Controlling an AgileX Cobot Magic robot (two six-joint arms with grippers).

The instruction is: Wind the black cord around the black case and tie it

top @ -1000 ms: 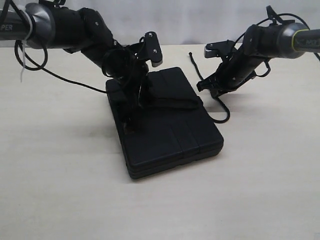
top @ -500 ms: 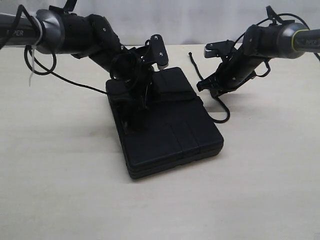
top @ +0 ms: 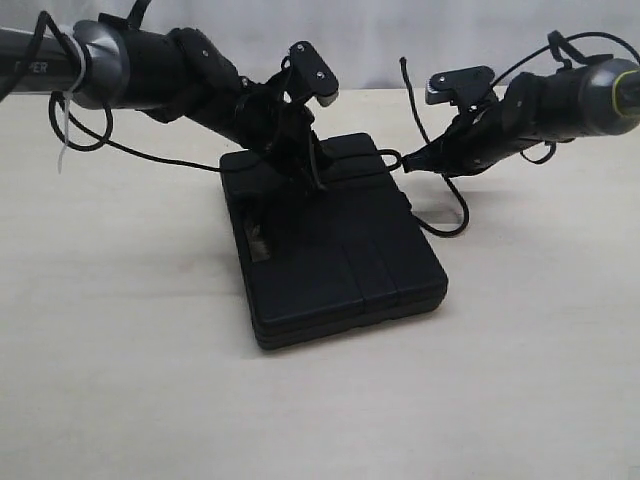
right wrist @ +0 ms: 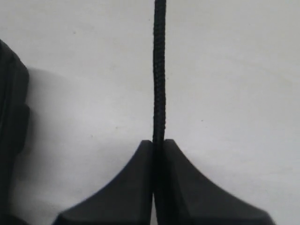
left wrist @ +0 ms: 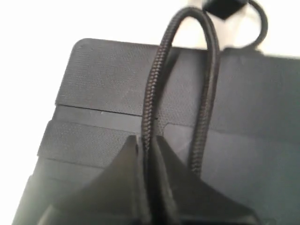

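Observation:
The black case [top: 340, 255] lies flat on the table in the middle. My left gripper [top: 316, 168] hovers over the case's far end, shut on the black cord [left wrist: 157, 70], which arches up in a loop above the ribbed lid [left wrist: 103, 79]. My right gripper [top: 412, 160] is just off the case's far right corner, shut on another stretch of the cord [right wrist: 160, 70], which runs straight out from its closed tips [right wrist: 158, 143]. A slack loop of cord [top: 462, 212] hangs to the table right of the case. A short end [top: 405, 80] sticks up behind the right arm.
The case's edge [right wrist: 11, 117] shows at the side of the right wrist view. Thin robot wires [top: 130, 155] droop from the left arm onto the pale table [top: 120, 350]. A light wall stands behind the table's far edge.
My left gripper has shifted a little to the right over the case's far end and shut on the cord. The right gripper has risen and swung, and the cord's free end now stands higher.

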